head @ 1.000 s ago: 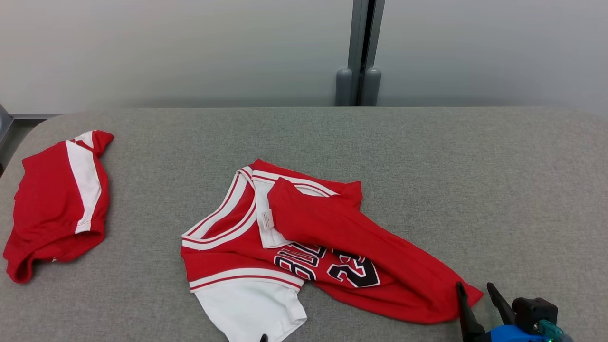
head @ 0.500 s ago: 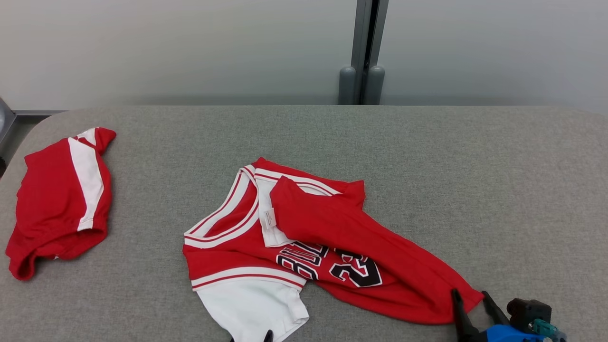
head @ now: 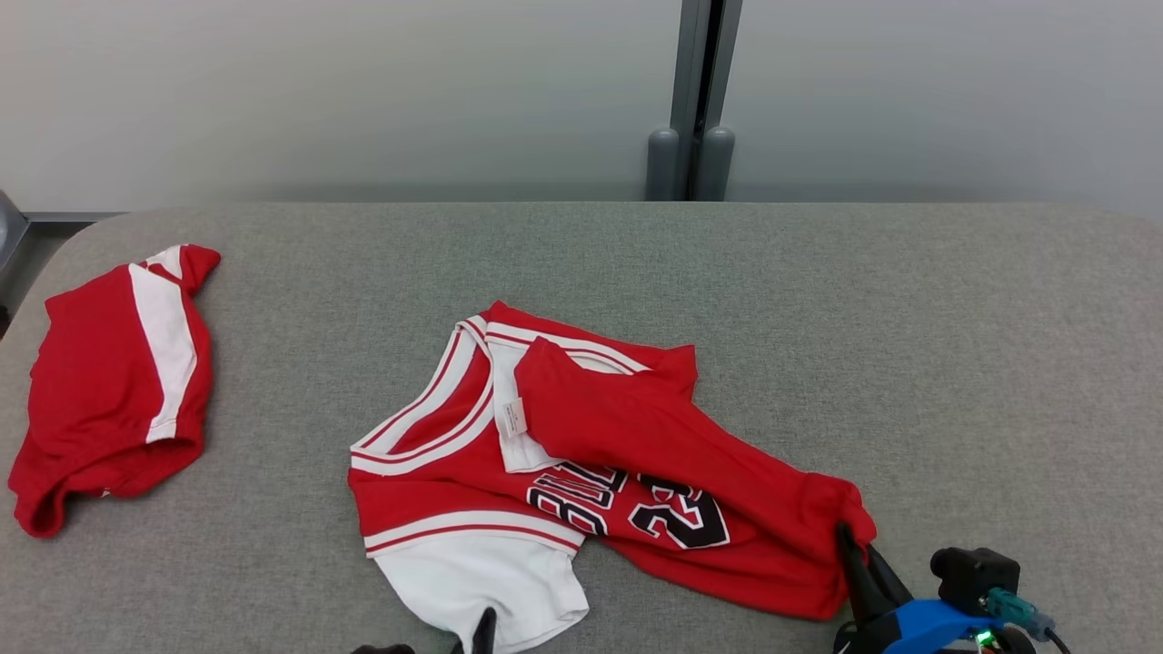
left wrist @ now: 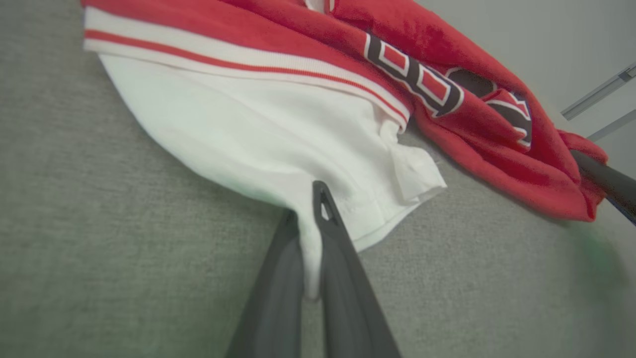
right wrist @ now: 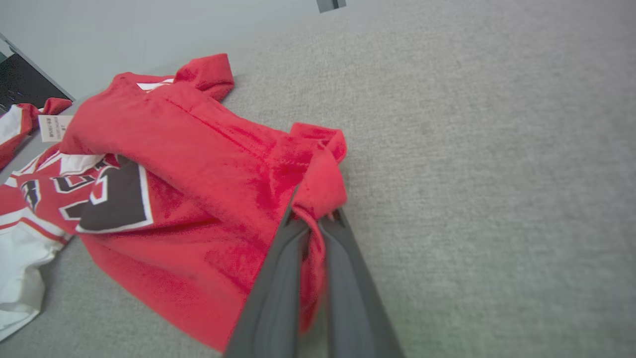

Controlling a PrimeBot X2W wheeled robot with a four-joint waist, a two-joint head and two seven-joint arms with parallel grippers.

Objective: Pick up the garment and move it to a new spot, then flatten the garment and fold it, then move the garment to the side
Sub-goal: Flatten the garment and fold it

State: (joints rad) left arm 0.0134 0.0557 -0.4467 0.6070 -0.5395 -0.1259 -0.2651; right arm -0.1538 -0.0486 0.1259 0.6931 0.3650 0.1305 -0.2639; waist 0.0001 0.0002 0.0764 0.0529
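Note:
The garment [head: 600, 436] is a red jersey with white trim, black lettering and a white sleeve, lying crumpled on the grey table [head: 909, 318] near its front edge. My left gripper [left wrist: 308, 209] is shut on the hem of the white sleeve [left wrist: 258, 134], with white cloth pinched between its dark fingers; in the head view its fingertip [head: 484, 627] shows at the bottom edge. My right gripper [right wrist: 315, 214] is shut on the red corner [right wrist: 318, 174] at the jersey's right end, which is bunched up around the fingers; the head view has that gripper [head: 849, 549] at the lower right.
A second red piece with a white stripe [head: 114, 372] lies at the table's left end. A grey post [head: 695, 100] stands behind the far edge against a pale wall. Bare grey cloth stretches to the right and behind the jersey.
Both grippers have shut on the jersey: the left on the white sleeve hem, the right on the red corner, which has been pushed left and bunched up. The camera shifted slightly.

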